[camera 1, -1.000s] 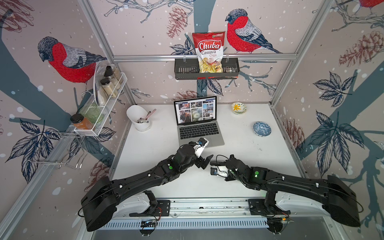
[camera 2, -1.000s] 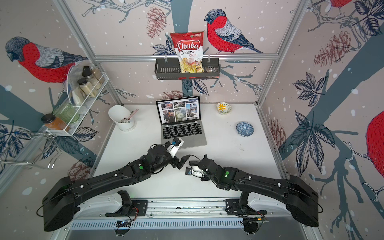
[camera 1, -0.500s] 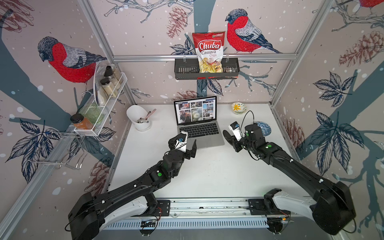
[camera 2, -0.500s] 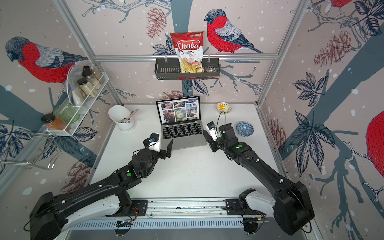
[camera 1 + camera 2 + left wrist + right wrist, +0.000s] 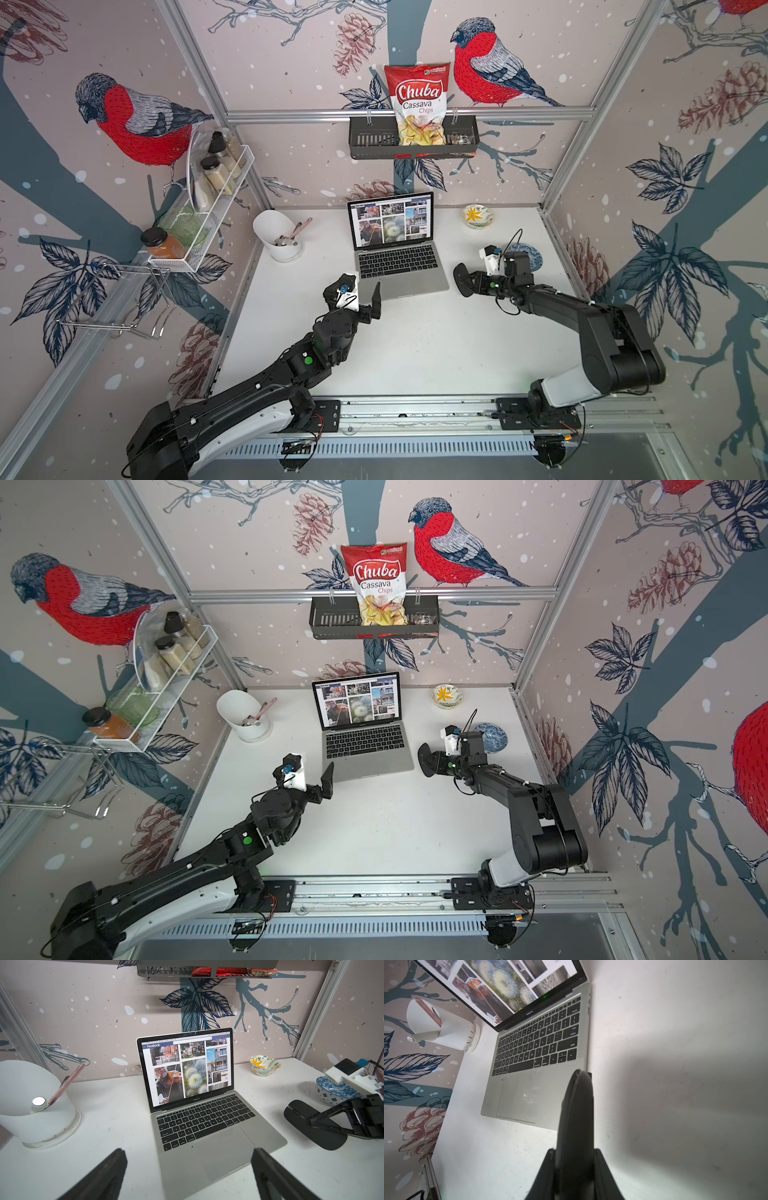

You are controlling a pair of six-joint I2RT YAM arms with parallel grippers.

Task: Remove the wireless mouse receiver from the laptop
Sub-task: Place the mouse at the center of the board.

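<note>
Two grippers sat nearly nose to nose over the front middle of the tabletop a second ago; now they flank the laptop. The left gripper hangs at the laptop's front left corner, jaws spread wide and empty. The right gripper has moved to the laptop's right side from a spot farther forward and is clamped edgewise on the black mouse. We cannot tell whether the mouse touches the tabletop.

In the right wrist view a small dark stub shows at the laptop's right edge, just past the mouse's tip. We cannot tell what it is, but the left wrist view shows nothing plugged in there.

We judge that the receiver is already out of the laptop. The right gripper is busy with the mouse.

The printed bird walls close the cell on three sides. The left wall carries a white wire rack of jars, and the back wall a black shelf with a chip bag.

The white tabletop is bare in front. Behind, a white caddy stands left of the laptop. A blue bowl and a flowered bowl stand to its right.
</note>
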